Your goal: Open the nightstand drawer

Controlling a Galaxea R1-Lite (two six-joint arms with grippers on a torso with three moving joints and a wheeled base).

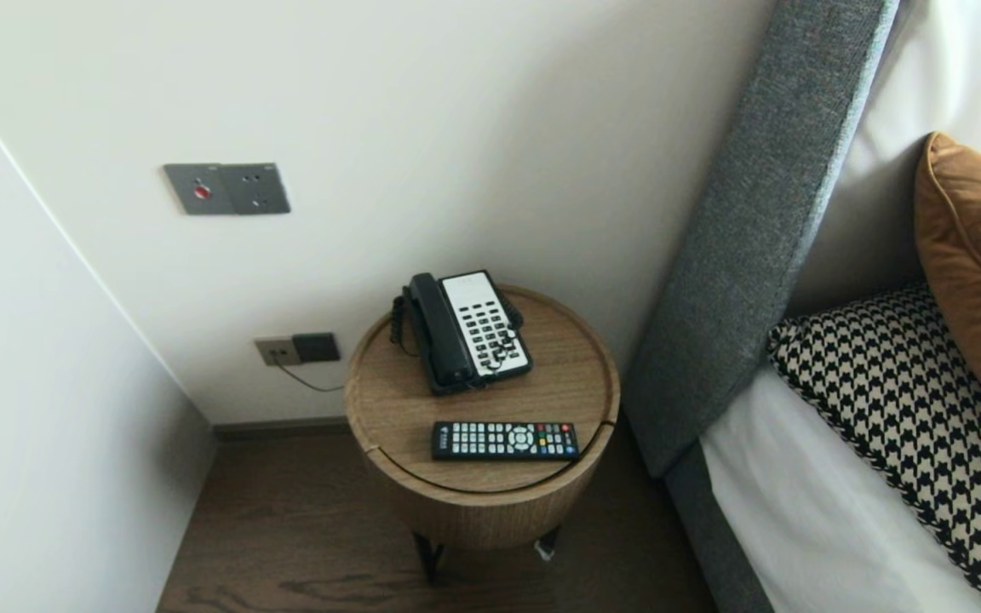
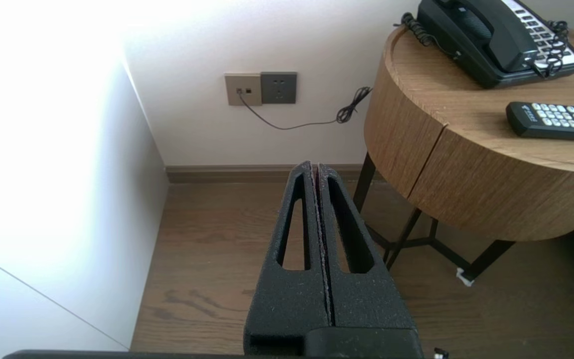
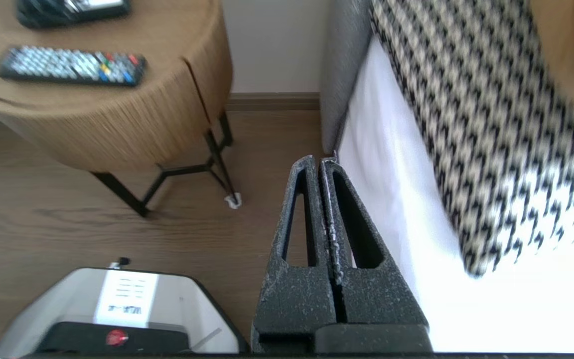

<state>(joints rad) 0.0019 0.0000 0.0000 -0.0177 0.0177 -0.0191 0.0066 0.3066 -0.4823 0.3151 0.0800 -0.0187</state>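
Right wrist view: right gripper (image 3: 319, 162) fingers (image 3: 292, 299) pressed together, apparently empty.

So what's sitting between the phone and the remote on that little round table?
Nothing: only bare wooden tabletop between the phone and the remote, clearest in the head view.

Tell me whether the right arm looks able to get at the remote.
Probably yes. The remote lies uncovered near the table's front edge, the phone behind it. The right pincer, shut, hangs beside the bed, apart from the table; it must open first.
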